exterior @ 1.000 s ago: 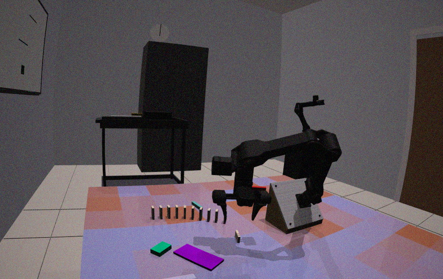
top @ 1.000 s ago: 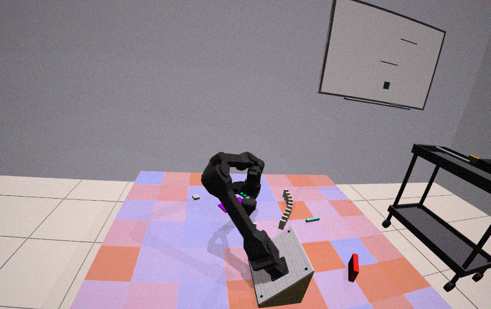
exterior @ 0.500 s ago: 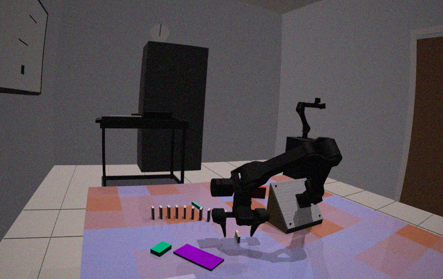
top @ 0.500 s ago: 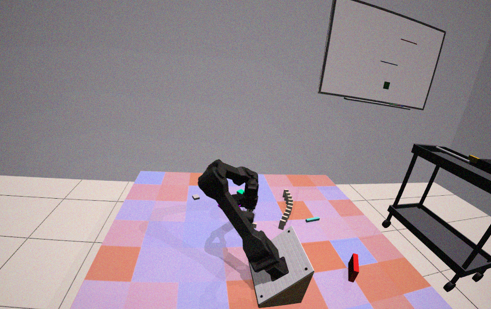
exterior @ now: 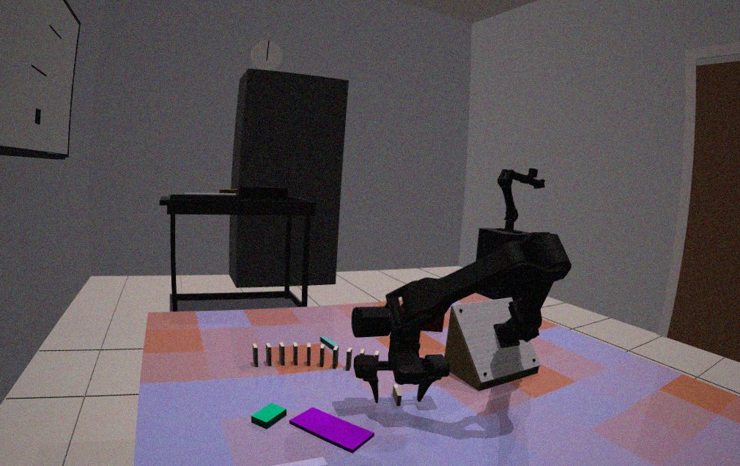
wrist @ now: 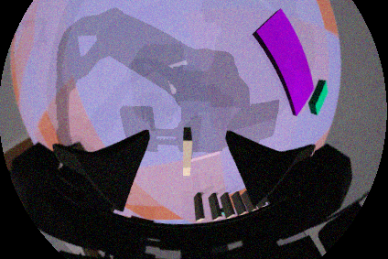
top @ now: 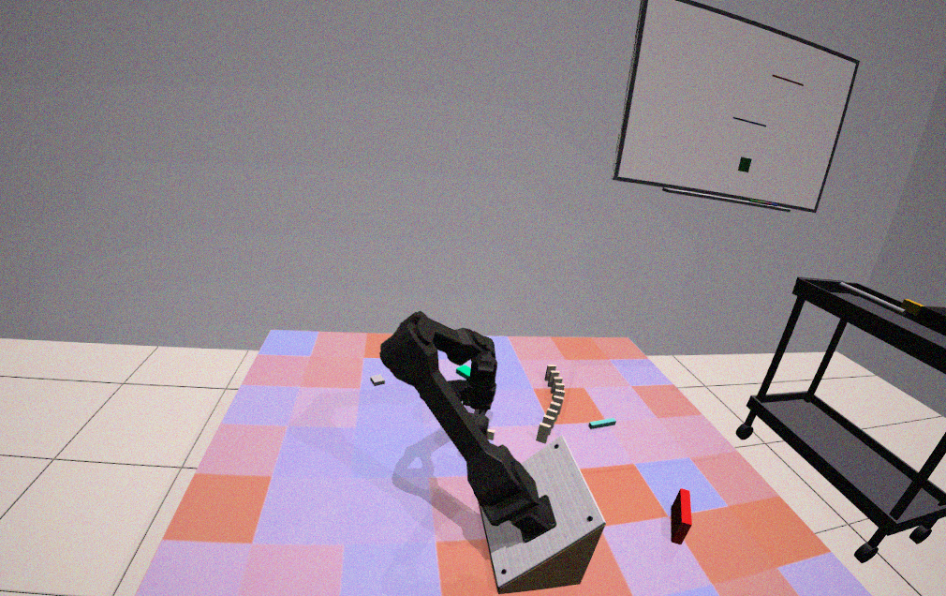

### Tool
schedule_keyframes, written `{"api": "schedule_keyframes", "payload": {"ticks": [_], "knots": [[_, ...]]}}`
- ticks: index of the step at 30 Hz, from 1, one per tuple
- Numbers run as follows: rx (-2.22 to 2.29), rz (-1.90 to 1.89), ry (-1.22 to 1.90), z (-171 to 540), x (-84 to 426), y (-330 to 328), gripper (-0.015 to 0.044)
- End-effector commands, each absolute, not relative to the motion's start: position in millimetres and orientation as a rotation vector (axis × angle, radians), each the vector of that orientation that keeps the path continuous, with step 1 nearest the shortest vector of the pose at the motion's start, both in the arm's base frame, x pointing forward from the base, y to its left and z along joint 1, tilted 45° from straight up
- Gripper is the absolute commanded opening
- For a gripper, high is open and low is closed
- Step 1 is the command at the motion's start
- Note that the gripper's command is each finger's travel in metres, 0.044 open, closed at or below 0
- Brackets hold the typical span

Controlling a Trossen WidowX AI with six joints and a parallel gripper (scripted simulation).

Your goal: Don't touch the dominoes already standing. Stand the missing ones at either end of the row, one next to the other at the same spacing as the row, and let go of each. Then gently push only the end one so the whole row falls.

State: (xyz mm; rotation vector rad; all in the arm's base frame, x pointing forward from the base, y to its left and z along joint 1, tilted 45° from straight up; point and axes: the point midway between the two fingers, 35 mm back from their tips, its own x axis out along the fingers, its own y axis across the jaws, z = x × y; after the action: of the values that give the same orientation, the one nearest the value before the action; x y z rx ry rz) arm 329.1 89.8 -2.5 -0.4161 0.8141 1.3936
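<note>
A loose cream-and-dark domino point(exterior: 397, 396) point(wrist: 187, 156) lies on its long narrow side on the patchwork mat, apart from the row. In the top view only a bit of it shows beside the arm. My gripper point(exterior: 398, 399) point(wrist: 188, 134) is open and low over this domino, with one finger on each side and a gap to both. The curved row of several standing dominoes point(top: 541, 432) point(exterior: 308, 354) point(wrist: 213, 207) is upright. In the exterior view the gripper and arm stand in front of the row's right end. In the wrist view part of the row is hidden behind a finger.
A purple slab point(exterior: 331, 428) point(wrist: 288, 61) and a green block point(top: 464, 370) point(exterior: 269, 415) point(wrist: 318, 98) lie on the mat. A teal bar point(top: 601, 423) point(exterior: 328, 342) lies beyond the row. A red block point(top: 681, 515) stands right of the wedge base point(top: 573, 492) point(exterior: 477, 352). A small grey piece point(top: 377, 379) lies far left.
</note>
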Motion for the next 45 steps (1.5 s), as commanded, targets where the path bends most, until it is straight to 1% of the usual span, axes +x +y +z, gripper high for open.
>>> {"api": "schedule_keyframes", "payload": {"ticks": [1, 14, 24, 36, 45], "knots": [[-0.406, 1.395, 0.817, -4, 327, 91, 0.0361], [-0.406, 1.395, 0.817, -4, 327, 91, 0.0020], [-0.406, 1.395, 0.817, -2, 327, 89, 0.0020], [-0.409, 1.393, 0.822, 100, 332, -13, 0.0020], [-0.375, 1.370, 0.856, 112, 330, -13, 0.0020]]}}
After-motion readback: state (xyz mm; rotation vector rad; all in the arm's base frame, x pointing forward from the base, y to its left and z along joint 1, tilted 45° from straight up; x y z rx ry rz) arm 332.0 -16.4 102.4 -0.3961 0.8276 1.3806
